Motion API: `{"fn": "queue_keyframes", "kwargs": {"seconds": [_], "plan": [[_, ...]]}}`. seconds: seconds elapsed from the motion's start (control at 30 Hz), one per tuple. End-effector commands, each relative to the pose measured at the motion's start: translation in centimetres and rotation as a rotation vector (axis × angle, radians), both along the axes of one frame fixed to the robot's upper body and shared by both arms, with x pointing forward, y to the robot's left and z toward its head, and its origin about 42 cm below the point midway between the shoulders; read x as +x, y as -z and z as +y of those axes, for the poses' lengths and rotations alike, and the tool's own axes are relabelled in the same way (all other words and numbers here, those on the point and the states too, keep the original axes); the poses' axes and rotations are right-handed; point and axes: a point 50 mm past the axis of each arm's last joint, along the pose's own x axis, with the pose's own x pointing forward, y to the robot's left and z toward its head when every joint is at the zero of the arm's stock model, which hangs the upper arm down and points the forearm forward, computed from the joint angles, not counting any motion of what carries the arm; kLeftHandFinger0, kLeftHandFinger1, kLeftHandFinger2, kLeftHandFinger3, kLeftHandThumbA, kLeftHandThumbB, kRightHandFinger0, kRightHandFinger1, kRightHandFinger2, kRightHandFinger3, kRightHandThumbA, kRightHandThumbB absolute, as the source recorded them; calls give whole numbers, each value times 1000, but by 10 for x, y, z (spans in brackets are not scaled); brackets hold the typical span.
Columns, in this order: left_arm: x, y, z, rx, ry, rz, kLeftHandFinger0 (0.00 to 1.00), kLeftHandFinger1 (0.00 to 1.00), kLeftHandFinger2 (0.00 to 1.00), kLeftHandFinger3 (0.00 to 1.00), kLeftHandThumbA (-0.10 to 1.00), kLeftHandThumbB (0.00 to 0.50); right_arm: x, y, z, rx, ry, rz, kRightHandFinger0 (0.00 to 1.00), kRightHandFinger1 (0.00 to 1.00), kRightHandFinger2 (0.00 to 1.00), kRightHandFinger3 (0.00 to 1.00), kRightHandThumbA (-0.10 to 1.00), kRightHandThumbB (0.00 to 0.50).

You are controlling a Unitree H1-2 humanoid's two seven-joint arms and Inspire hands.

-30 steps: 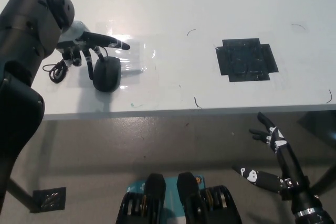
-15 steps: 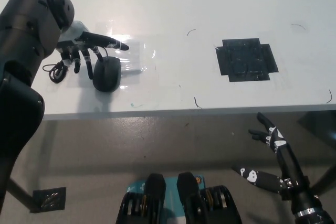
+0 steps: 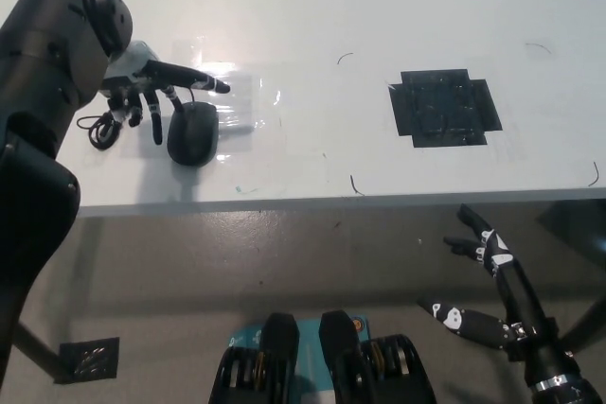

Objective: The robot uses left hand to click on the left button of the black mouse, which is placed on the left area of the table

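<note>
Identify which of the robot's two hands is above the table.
The left hand, fingers spread over the black mouse. The right hand hangs below the table's edge.

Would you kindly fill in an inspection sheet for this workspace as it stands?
Surface: white table, with a clear shiny film patch near the mouse.
Job's things: black mouse on the table's left area.
Clutter: black tape patch; a few thin dark marks.
Hands: left hand above the mouse's far end, fingers spread, contact unclear; right hand open, below the table edge.
Cables: coiled black cable left of the mouse.
Surroundings: grey floor; small black tape patch on it at lower left.
</note>
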Motion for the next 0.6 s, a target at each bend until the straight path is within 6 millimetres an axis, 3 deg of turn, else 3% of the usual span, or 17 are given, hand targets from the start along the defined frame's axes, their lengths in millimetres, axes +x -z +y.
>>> {"fn": "queue_keyframes", "kwargs": {"seconds": [0.0,0.03,0.07,0.1,0.13,0.2,0.23,0.27,0.3,0.33,0.37,0.4,0.43,0.47,0.5,0.53,0.57], "plan": [[2,-1,-2,25,35,-55,39,231,514,758,1000,500,4,-14,1,-21,-27,-52,761,781,967,1000,914,55],[2,0,-2,33,43,-59,41,239,548,730,1000,500,5,-15,2,-20,-29,-53,761,780,967,1000,912,55],[2,5,-4,37,44,-63,105,318,651,946,1000,500,5,-14,2,-21,-31,-52,760,778,963,1000,909,60],[2,7,-6,38,48,-59,93,314,631,1000,1000,500,5,-14,2,-23,-31,-51,760,778,962,1000,908,60],[0,13,-9,30,59,-34,23,262,595,1000,1000,492,5,-15,2,-28,-32,-52,760,777,962,1000,909,61],[-1,19,-10,4,58,-12,0,196,506,1000,1000,493,4,-15,2,-29,-32,-52,758,774,959,1000,906,56],[-2,22,-10,3,58,-10,39,287,606,1000,1000,500,5,-16,3,-29,-34,-49,759,774,960,1000,904,57],[-2,24,-9,5,56,-10,53,295,570,1000,1000,500,6,-17,3,-28,-36,-49,759,774,960,1000,903,58],[-3,27,-10,2,51,-3,20,206,410,1000,1000,500,6,-17,3,-28,-37,-48,759,773,959,1000,901,63],[-3,30,-10,-4,45,-7,30,188,358,1000,1000,500,6,-17,3,-29,-37,-49,757,772,958,1000,899,64],[-3,32,-11,-4,40,-6,146,242,413,1000,1000,500,6,-17,2,-29,-36,-49,756,771,957,1000,898,64],[-3,31,-12,-14,33,2,147,183,302,1000,1000,491,6,-17,2,-29,-35,-49,749,764,950,1000,894,66],[-2,26,-12,-3,44,-12,716,886,1000,1000,1000,493,6,-16,1,-32,-36,-52,745,760,947,1000,891,51],[-1,23,-13,7,55,-25,458,579,763,1000,1000,499,5,-15,1,-32,-35,-51,744,759,946,1000,890,52],[0,16,-13,9,59,-40,54,123,413,1000,1000,500,5,-15,1,-31,-35,-48,744,758,946,1000,890,53],[2,1,-11,-12,39,-55,11,25,190,1000,1000,491,5,-14,0,-29,-35,-45,745,758,946,1000,890,53],[3,-7,-9,-25,27,-65,0,74,320,1000,1000,475,4,-13,1,-28,-33,-42,746,757,946,1000,891,53]]}}
